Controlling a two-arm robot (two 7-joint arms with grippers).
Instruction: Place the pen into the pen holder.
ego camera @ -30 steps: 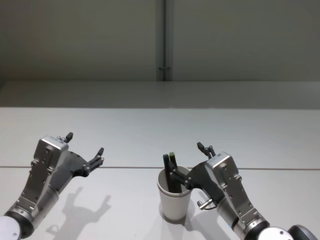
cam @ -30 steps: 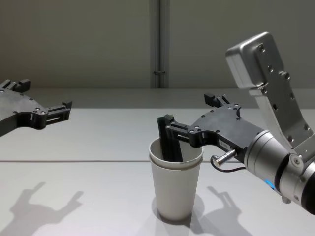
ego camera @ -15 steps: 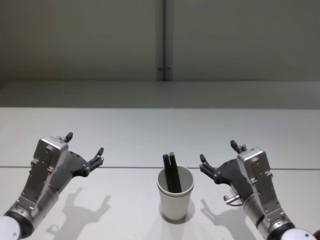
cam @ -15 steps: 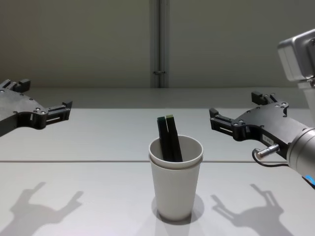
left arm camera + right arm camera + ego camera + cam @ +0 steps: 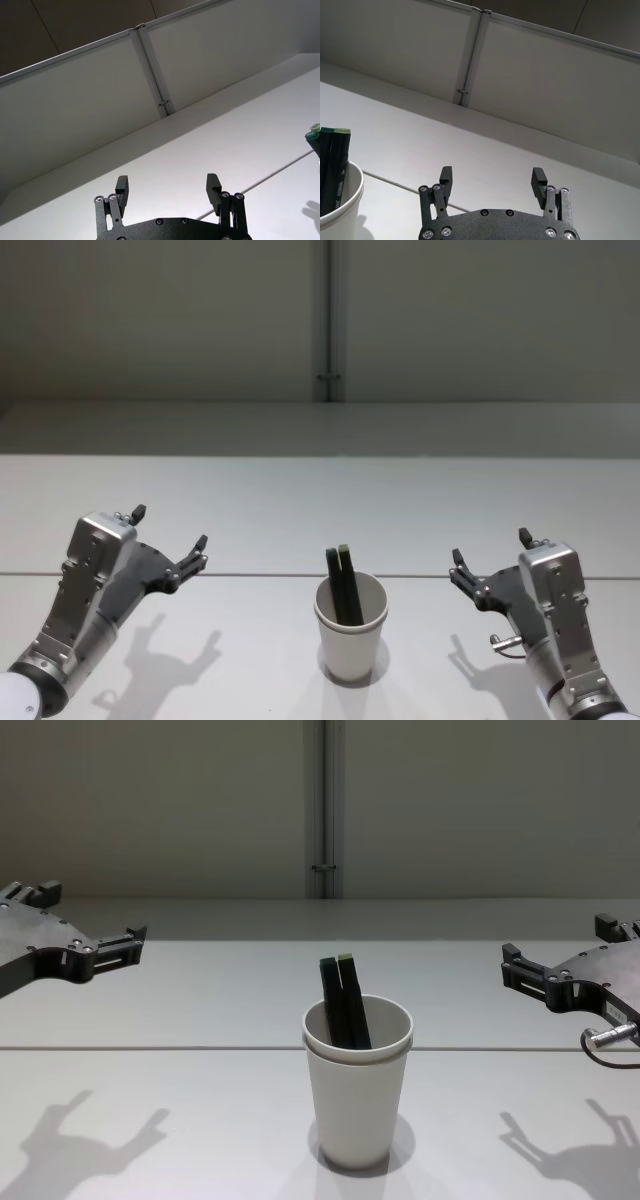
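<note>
The pen holder [image 5: 350, 638] [image 5: 358, 1105], a tall off-white paper cup, stands upright on the table in front of me. Two dark pens [image 5: 343, 585] [image 5: 343, 1005] lean side by side inside it, their tops sticking out above the rim; one has a green cap. My right gripper [image 5: 490, 548] [image 5: 557, 938] [image 5: 492, 172] hovers to the right of the cup, open, nothing between its fingers. In the right wrist view the cup [image 5: 340, 202] and pens [image 5: 332, 162] lie off to one side. My left gripper [image 5: 170, 528] [image 5: 95, 912] [image 5: 167, 180] is open to the left of the cup, also holding nothing.
The white table [image 5: 300, 500] runs back to a grey wall panel with a vertical seam [image 5: 328, 320]. A thin seam line [image 5: 180, 1047] crosses the tabletop behind the cup.
My right gripper has let go of the pen at the cup and drawn back to the right, open. The pen stays standing in the cup. The left arm has not moved.
</note>
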